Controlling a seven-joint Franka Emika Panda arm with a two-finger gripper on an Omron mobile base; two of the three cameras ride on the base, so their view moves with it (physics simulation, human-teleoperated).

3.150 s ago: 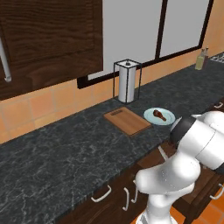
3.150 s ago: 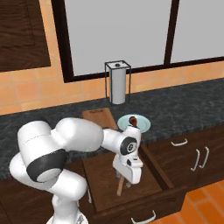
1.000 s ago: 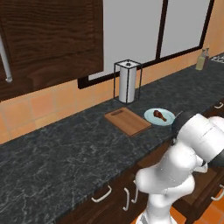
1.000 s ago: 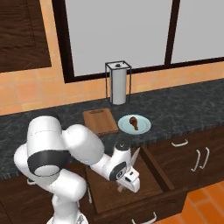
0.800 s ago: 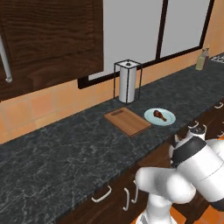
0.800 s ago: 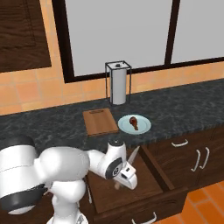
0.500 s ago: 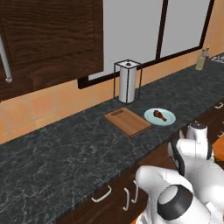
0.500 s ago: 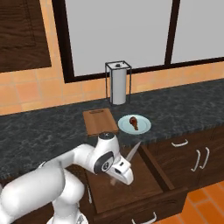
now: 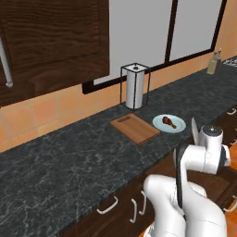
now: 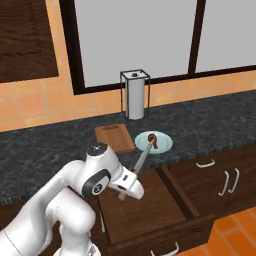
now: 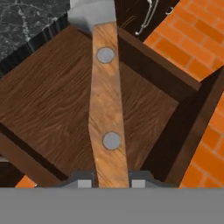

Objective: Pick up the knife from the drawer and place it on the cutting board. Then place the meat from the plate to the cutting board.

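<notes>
My gripper (image 10: 128, 188) hangs over the open drawer (image 10: 145, 210), shut on the knife (image 10: 141, 161). The silvery blade slants up toward the counter edge in front of the plate (image 10: 162, 145). In the hand view the knife's wooden handle (image 11: 107, 118), with two rivets, runs up from between my fingertips (image 11: 82, 179) over the drawer's brown floor (image 11: 48, 109). The meat (image 10: 152, 139) lies on the pale plate. The cutting board (image 10: 114, 137) lies bare just left of the plate. In the left base view the blade (image 9: 194, 133) sticks up beside my arm, near the plate (image 9: 176, 126) and the board (image 9: 135, 128).
A paper towel roll in a wire holder (image 10: 135, 95) stands behind the board against the wall. Closed cabinet doors with silver handles (image 10: 227, 182) are right of the drawer. A bottle (image 9: 213, 63) stands at the counter's far right. Dark counter (image 9: 60, 157) stretches left.
The arm has swung and folded low over the drawer. The knife has come up off the drawer floor and now tilts with its blade toward the counter edge.
</notes>
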